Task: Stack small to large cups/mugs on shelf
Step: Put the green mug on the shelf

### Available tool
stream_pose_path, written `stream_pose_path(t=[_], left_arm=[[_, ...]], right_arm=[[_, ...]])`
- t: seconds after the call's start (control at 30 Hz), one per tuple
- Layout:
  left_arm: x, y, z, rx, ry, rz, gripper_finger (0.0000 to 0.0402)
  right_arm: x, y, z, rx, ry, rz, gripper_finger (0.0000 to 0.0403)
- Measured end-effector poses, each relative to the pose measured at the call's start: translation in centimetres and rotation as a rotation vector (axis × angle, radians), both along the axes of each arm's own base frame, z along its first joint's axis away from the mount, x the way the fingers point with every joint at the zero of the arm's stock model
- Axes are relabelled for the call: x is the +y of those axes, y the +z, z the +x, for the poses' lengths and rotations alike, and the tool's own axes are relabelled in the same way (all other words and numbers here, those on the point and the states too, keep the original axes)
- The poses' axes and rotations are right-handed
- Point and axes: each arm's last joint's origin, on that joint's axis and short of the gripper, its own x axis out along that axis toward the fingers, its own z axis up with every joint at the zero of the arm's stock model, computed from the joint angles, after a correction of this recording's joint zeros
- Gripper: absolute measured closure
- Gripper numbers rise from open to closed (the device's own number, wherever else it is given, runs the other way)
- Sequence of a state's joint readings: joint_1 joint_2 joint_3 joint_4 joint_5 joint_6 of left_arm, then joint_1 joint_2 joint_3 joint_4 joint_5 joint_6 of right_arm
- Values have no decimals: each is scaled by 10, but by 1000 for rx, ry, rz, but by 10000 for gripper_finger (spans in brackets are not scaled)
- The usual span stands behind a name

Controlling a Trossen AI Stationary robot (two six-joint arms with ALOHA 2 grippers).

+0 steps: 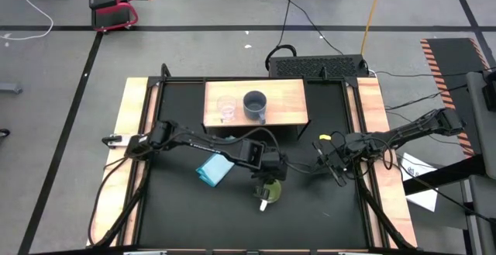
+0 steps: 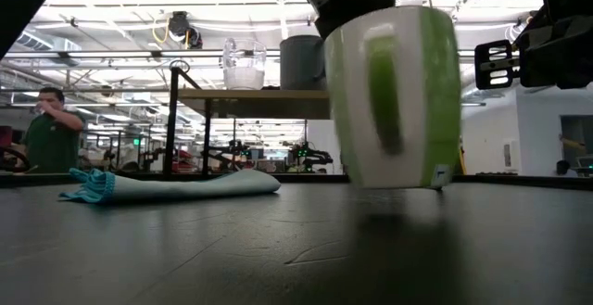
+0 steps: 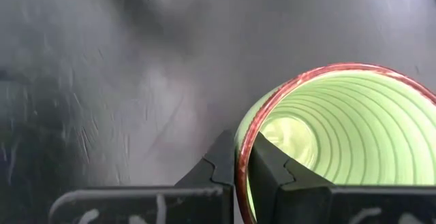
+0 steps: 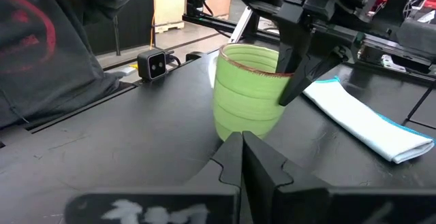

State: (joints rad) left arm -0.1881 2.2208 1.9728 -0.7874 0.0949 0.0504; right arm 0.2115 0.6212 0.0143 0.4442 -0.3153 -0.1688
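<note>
Blue cloth (image 1: 215,169) beside green mug (image 1: 267,187), shelf (image 1: 287,104) behind

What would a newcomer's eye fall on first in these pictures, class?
Most striking is the lime-green mug near the table's front centre, its rim pinched by the left gripper, one finger inside. Behind it, the glass cup and the grey-blue mug stand side by side on the shelf.
</note>
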Motion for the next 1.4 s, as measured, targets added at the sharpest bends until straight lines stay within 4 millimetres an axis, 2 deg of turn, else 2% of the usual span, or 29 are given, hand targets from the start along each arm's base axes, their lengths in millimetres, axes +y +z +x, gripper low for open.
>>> stream_pose_path(t=[0.3,0.63,1.17,1.4], left_arm=[[-15,-3,0,-21,-42,9,383],[-15,-17,2,24,-48,11,383],[-15,-18,4,21,-64,-15,383],[-14,-19,3,38,-61,-13,355]], right_arm=[[0,0,0,0,0,0,403],[0,0,0,3,-1,6,403],[0,0,0,3,-1,7,403],[0,0,0,4,-1,7,403]])
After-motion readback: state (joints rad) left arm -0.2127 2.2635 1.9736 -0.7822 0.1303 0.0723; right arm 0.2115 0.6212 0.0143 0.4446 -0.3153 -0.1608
